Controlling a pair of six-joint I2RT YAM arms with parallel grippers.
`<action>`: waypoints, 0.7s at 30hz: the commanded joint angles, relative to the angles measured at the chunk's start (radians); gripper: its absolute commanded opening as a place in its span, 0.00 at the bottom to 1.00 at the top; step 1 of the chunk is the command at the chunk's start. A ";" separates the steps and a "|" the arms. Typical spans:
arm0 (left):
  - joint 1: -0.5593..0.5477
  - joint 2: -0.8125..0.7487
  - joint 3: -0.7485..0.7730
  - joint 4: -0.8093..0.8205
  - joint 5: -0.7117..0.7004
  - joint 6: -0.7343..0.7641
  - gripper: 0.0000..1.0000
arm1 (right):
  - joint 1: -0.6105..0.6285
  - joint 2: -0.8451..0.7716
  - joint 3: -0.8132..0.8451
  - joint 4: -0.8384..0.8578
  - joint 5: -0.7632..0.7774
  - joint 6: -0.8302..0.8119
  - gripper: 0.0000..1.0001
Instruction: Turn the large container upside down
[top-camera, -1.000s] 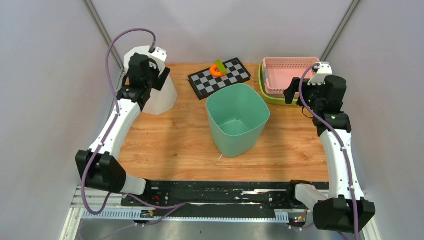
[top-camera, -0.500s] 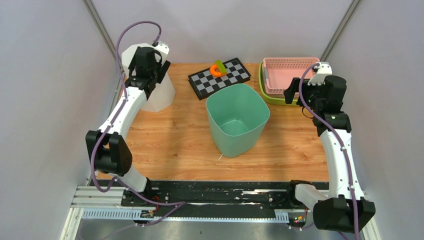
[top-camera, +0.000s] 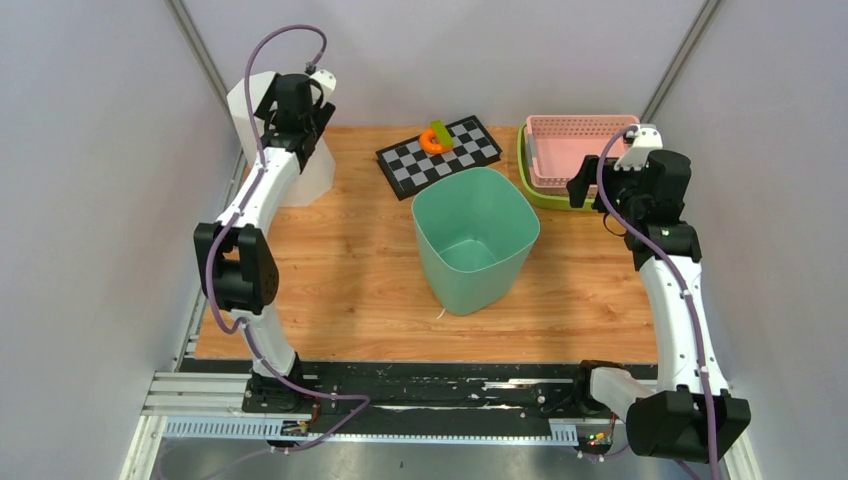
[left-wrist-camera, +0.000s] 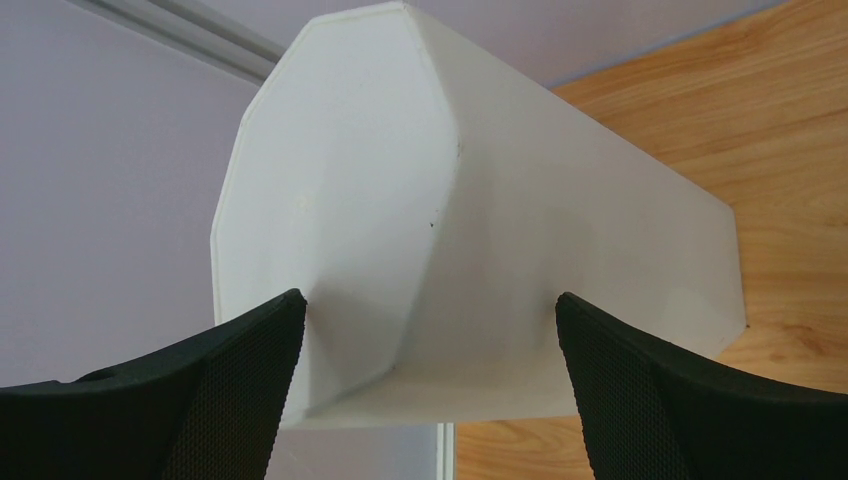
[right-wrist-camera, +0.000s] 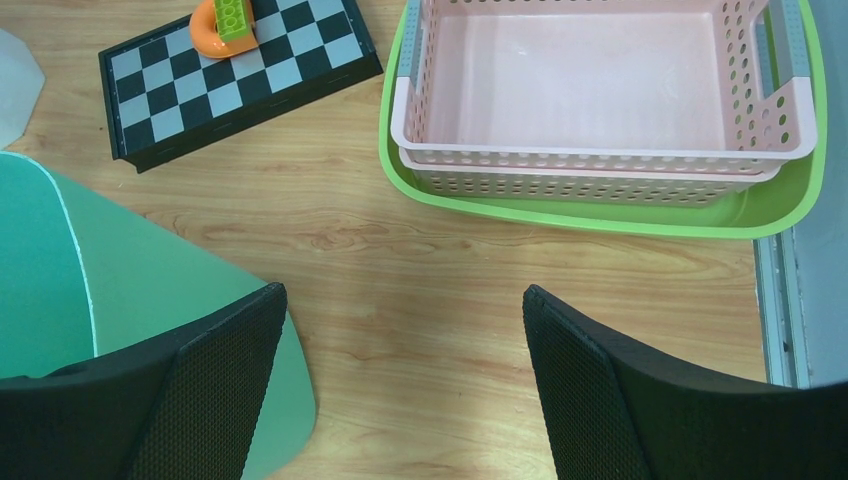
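Observation:
A large mint-green bin (top-camera: 475, 238) stands upright, mouth up, at the table's middle; its wall shows in the right wrist view (right-wrist-camera: 60, 280). A tall white container (top-camera: 262, 140) stands mouth down at the back left, near the left wall. My left gripper (top-camera: 293, 118) is open right at its upper side. In the left wrist view the white container (left-wrist-camera: 420, 200) fills the space between the spread fingers of that gripper (left-wrist-camera: 425, 305); whether they touch it I cannot tell. My right gripper (top-camera: 590, 190) is open and empty above bare wood right of the green bin (right-wrist-camera: 405, 295).
A checkerboard (top-camera: 438, 155) with an orange and green toy (top-camera: 435, 138) lies at the back middle. A pink basket (top-camera: 575, 145) nested in a green tray (right-wrist-camera: 590, 215) stands at the back right. The left wall is close behind the white container.
My left arm has swung further back and left, and the white container has shifted toward the back-left corner. The right arm and green bin have not moved.

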 joint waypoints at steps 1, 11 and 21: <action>0.015 0.064 0.068 0.018 -0.025 0.046 0.95 | -0.019 0.005 -0.017 0.008 -0.007 0.007 0.90; 0.032 0.154 0.153 0.040 -0.035 0.068 0.95 | -0.018 0.021 -0.015 0.010 -0.012 0.019 0.89; 0.038 0.139 0.196 0.027 0.030 0.037 0.99 | -0.016 0.027 -0.010 0.008 -0.031 0.022 0.88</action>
